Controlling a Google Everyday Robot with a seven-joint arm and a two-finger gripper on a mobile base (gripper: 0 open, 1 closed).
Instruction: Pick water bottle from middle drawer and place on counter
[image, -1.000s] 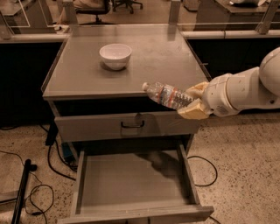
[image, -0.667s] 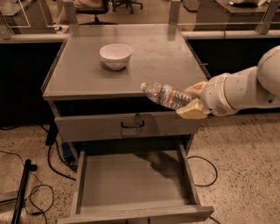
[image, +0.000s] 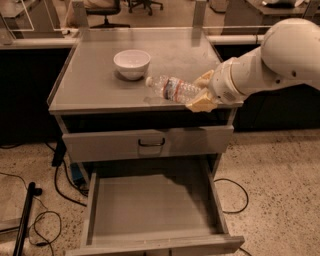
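Note:
The water bottle (image: 172, 88) is clear with a white cap and a reddish label band. It lies nearly level, cap to the left, over the front right part of the grey counter (image: 95, 87). My gripper (image: 201, 91) is shut on the bottle's base end, its pale fingers (image: 201, 104) above and below it. I cannot tell whether the bottle touches the counter top. The middle drawer (image: 150, 205) is pulled out below, and its flat floor shows nothing on it.
A white round bowl (image: 132, 63) stands on the counter just left of the bottle's cap. A shut drawer front with a dark loop handle (image: 151, 143) sits above the open drawer. Cables (image: 45, 220) lie on the speckled floor at left, and a bench (image: 35, 42) runs behind.
My arm has carried the bottle up and back from in front of the cabinet to over the counter. The bottle is now close to the bowl.

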